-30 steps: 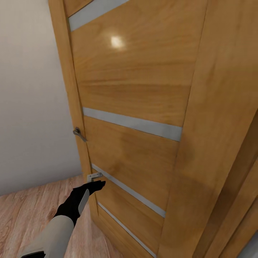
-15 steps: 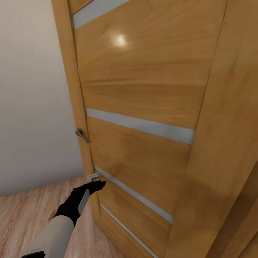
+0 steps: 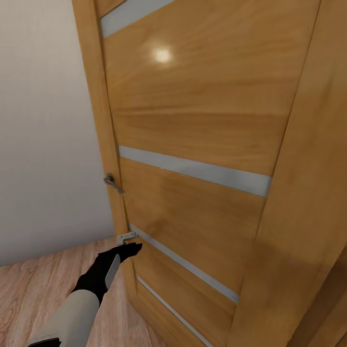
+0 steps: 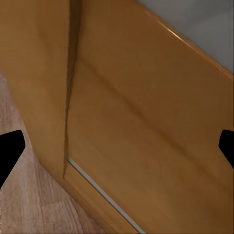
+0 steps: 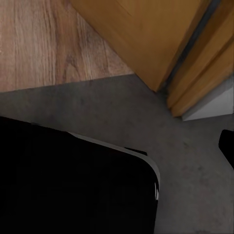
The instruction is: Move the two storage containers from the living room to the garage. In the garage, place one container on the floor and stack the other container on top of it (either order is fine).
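The storage containers cannot be seen from here. A big honey-coloured wooden door (image 3: 193,125) stands right in front of the robot, with pale grey strips (image 3: 193,168) running across it. The left hand (image 3: 131,247) reaches out low toward the door, right by its edge, with a small silver metal piece (image 3: 127,236) that is part of the hand. Higher up the same edge sits a grey door handle (image 3: 112,182). In the left wrist view, the two black fingertips (image 4: 9,151) sit far apart with only the door between them, so the left hand is wide open and holds nothing. Beside the door is a plain white wall (image 3: 43,125), and under it a light wood plank floor (image 3: 33,284). In the right wrist view, dark grey concrete floor (image 5: 122,112) meets the wood planks near the bottom of the door. One black fingertip (image 5: 227,146) of the right hand shows at the edge there, and I cannot tell how open that hand is.
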You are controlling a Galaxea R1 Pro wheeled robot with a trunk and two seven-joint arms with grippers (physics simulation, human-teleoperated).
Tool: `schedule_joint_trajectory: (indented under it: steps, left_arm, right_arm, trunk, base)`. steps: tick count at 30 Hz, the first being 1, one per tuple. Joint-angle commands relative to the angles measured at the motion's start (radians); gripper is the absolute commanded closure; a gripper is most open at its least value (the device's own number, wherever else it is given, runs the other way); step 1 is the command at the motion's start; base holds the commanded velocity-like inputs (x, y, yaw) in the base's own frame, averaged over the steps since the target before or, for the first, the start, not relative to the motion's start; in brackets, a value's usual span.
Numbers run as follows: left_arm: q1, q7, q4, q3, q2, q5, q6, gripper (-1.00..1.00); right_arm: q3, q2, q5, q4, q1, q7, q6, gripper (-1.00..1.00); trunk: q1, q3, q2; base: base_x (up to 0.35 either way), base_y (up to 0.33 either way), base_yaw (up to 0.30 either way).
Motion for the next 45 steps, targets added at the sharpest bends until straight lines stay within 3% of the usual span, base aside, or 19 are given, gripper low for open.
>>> schedule_joint_trajectory:
  steps: [1, 10, 45]
  left_arm:
    - [0.0, -0.006, -0.002, 0.007, -0.001, 0.002, 0.006, -1.0]
    - [0.0, -0.006, -0.003, 0.007, -0.001, 0.002, 0.006, -1.0]
    - [0.0, -0.006, -0.003, 0.007, -0.002, 0.002, -0.008, -1.0]
  right_arm:
    - [-0.001, 0.0, 0.0, 0.001, 0.0, 0.002, -0.004, -1.0]
    - [-0.001, 0.0, 0.0, 0.001, -0.001, 0.002, -0.004, -1.0]
    - [-0.001, 0.0, 0.0, 0.001, 0.0, 0.002, -0.001, -1.0]
  trunk:
    - [0.0, -0.001, -0.001]
    - [0.0, -0.001, -0.001]
    - [0.0, -0.001, -0.001]
  base:
    - [0.132, 0.173, 0.0]
    - [0.101, 0.108, 0.0]
    - [0.032, -0.017, 0.0]
